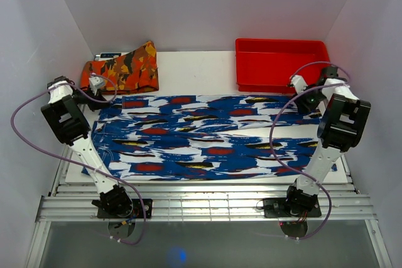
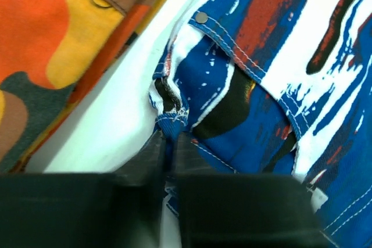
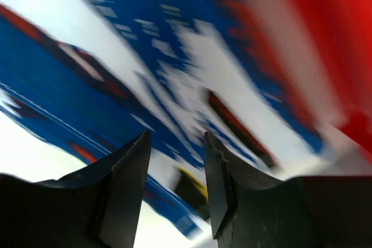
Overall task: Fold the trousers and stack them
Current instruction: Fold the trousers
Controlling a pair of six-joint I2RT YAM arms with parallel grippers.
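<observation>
The blue-and-white print trousers (image 1: 213, 139) lie spread flat across the white table, legs side by side, running left to right. My left gripper (image 1: 97, 85) is at their far left corner; in the left wrist view it (image 2: 168, 143) is shut on a bunched edge of the trousers (image 2: 244, 85) near a rivet. My right gripper (image 1: 308, 95) hovers over the right end by the cuffs; in the right wrist view it (image 3: 174, 143) is open, with the blurred print fabric (image 3: 145, 56) just below the fingers.
A folded orange camouflage garment (image 1: 122, 68) lies at the back left, right beside my left gripper. It also shows in the left wrist view (image 2: 64, 33). A red bin (image 1: 281, 64) stands at the back right. White walls enclose the table.
</observation>
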